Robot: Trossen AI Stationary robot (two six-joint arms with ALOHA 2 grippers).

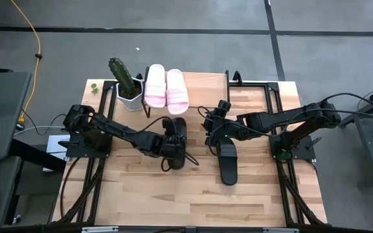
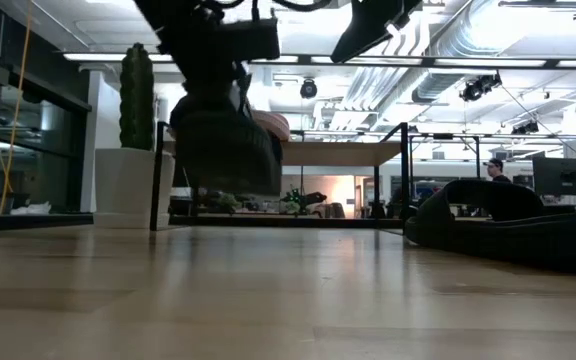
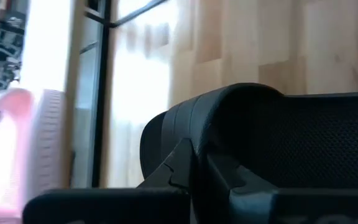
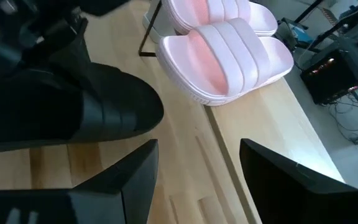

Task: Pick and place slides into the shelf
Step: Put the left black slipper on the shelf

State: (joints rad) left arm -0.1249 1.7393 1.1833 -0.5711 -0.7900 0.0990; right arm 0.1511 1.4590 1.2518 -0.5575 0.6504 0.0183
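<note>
Two pale pink slides (image 1: 166, 88) lie side by side on the shelf's wooden top board (image 1: 206, 80) at the far edge, also seen in the right wrist view (image 4: 229, 56). My left gripper (image 1: 167, 145) is shut on a black slide (image 1: 177, 137) at mid-table; the low view shows this slide (image 2: 223, 140) off the table. A second black slide (image 1: 228, 162) lies flat on its sole to the right (image 2: 508, 225). My right gripper (image 4: 194, 177) hangs open above that slide's far end (image 1: 211, 133), with nothing between its fingers. My left gripper holds the black slide by its wide strap (image 3: 229, 118), with the fingers (image 3: 182, 168) at the strap's edge. It comes from the table's left, slanting downward. The slide hangs clear of the table, somewhat tilted. Whether one finger is under the strap, I cannot tell.
A white pot with a cactus (image 1: 128, 87) stands beside the pink slides on their left, at the far left. The shelf's black metal legs (image 2: 405, 170) rise at the back. Bare wooden table (image 1: 173, 194) lies along the near side.
</note>
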